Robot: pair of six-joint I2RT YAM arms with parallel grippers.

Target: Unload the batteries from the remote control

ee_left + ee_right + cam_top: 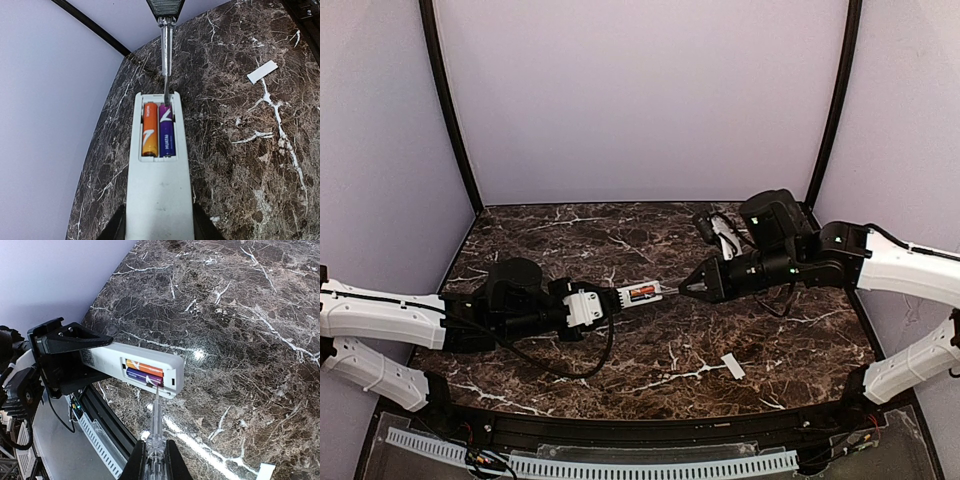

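- Left pincer [603, 303] clamps slim white plastic remote control [159, 195], orange and purple cylindrical batteries [158, 130] inside.
- Right pincer [686, 288] clamps thin clear tool [156, 420], tip at the purple cell.

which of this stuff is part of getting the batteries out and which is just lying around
In use: remote control, batteries, thin tool in right gripper, left gripper holding the remote.
Lying about: white cover piece on the table.
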